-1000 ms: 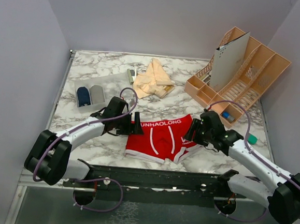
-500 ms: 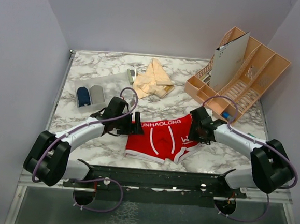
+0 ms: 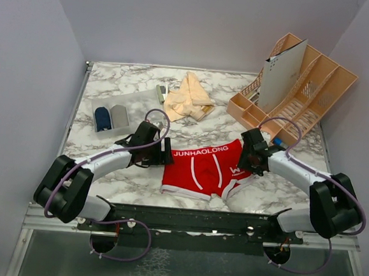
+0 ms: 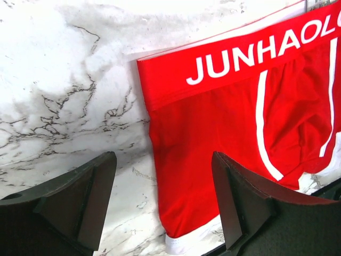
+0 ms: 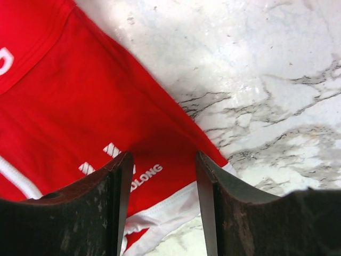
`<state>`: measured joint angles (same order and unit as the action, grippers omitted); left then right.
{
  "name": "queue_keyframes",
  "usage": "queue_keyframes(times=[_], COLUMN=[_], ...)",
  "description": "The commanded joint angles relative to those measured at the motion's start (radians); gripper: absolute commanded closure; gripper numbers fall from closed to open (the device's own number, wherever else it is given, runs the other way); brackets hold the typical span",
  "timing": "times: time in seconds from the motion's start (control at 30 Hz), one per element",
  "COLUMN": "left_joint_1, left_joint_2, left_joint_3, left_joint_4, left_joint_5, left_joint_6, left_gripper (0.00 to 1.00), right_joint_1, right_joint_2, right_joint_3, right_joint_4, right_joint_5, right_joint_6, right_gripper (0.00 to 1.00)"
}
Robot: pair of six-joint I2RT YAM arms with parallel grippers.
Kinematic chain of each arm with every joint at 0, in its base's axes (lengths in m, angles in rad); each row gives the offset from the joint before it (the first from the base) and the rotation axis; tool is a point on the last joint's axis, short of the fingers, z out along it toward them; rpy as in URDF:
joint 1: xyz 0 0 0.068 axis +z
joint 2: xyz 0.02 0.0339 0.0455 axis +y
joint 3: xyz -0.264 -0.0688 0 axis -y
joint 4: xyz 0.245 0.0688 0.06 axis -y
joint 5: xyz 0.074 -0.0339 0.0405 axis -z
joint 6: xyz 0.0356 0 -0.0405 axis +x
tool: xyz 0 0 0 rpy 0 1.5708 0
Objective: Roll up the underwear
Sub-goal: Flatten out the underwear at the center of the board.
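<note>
- Surveying from the top view first: the red underwear [image 3: 204,168] lies flat and unrolled on the marble table [image 3: 122,75], waistband on its far edge, leg hems on its near edge.
- Its long axis runs left to right, so each end faces one arm. Neither arm is clearly nearer.
- Left gripper [image 3: 164,155]: just beside the red underwear's left end, level with the waistband.
- Right gripper [image 3: 242,160]: over the red underwear's right end, at the leg panel.
- Peach underwear [image 3: 189,99]: a loose heap well beyond the red underwear's far edge, untouched.
- Left wrist view: the left gripper [image 4: 162,165] stands wide open and holds nothing. You see the red underwear [image 4: 224,117] enter from the right, its left side edge running down between the fingers. Cloth bright red, white lettering on the waistband, white stripe and hem.
- Right wrist view: the right gripper [image 5: 162,165] is parted about halfway, straddling the red underwear [image 5: 80,96] at its white-trimmed right leg hem. No cloth looks pinched.
- Judgement: rolling has not begun. You would likely start from one end and roll along the long axis.
</note>
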<state>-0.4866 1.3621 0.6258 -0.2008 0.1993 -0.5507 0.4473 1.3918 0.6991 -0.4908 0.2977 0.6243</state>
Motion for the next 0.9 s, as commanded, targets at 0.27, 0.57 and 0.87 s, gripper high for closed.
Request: queue_keyframes(times=[0.27,0.57,0.87], left_joint_1=[-0.003,-0.059,-0.107], left_joint_2=[-0.077,-0.069,-0.051], left_joint_3=[0.026,0.116,0.190], left_joint_4=[-0.011,-0.046,-0.087], left_joint_5=[0.034,0.078,0.097], left_joint_6=[0.023,0.030,0.053], left_gripper=[0.23,0.26,0.27], right_joint_1=[-0.162,-0.186,-0.187], right_joint_2=[-0.160,-0.099,-0.084], right_joint_3=[0.009,-0.041,-0.051], right_joint_4=[-0.027,0.031,0.018], right_joint_5=[-0.102,-0.236,-0.196], right_joint_6=[-0.061,-0.072,-0.069], right_gripper=[0.42,0.45,0.46])
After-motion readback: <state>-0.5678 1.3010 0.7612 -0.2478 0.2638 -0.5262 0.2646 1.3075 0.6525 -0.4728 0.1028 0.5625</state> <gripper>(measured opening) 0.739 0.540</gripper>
